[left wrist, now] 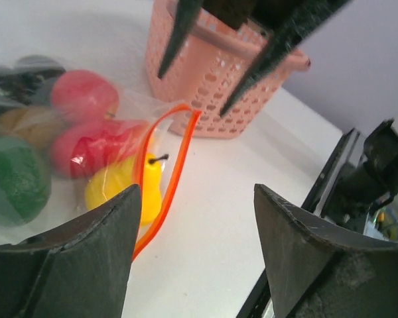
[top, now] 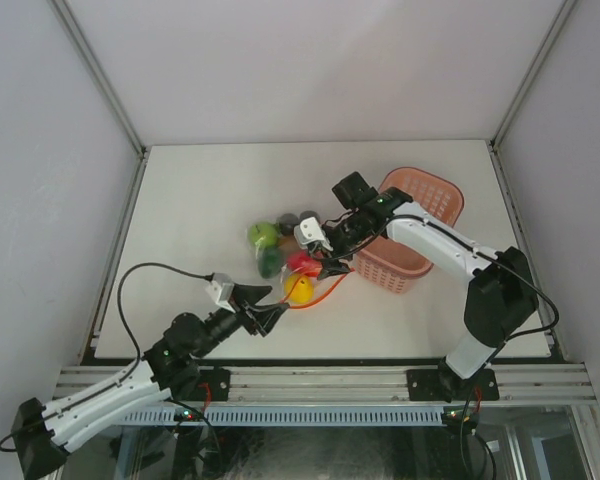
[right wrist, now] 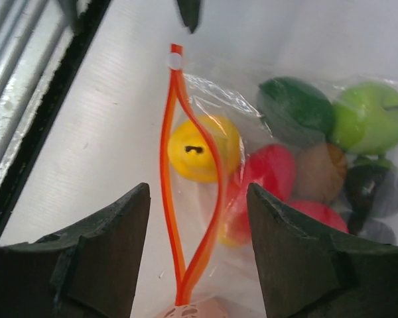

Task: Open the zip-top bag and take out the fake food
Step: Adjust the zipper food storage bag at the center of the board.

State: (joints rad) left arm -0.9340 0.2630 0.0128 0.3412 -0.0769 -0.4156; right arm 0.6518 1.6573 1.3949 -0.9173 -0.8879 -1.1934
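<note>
The zip-top bag [top: 280, 255] lies mid-table with its orange zip strip [right wrist: 186, 179] parted into a narrow loop. Inside it is the fake food: a yellow fruit [right wrist: 196, 149] at the mouth, red pieces [right wrist: 272, 172], a dark green one [right wrist: 295, 106], a light green one [right wrist: 368, 116], a brown one [right wrist: 322, 172] and a blackish one [right wrist: 371, 192]. My right gripper [right wrist: 199, 199] hangs open above the strip, its fingers on either side and apart from it. My left gripper [left wrist: 198, 199] is open just off the bag's mouth [left wrist: 166, 165], nothing between its fingers.
A pink perforated basket [top: 420, 180] stands right of the bag, close behind my right gripper [top: 330, 258]. The table's near edge and metal rail [top: 320, 380] run just on the near side of my left gripper [top: 272, 305]. White walls enclose the back and sides.
</note>
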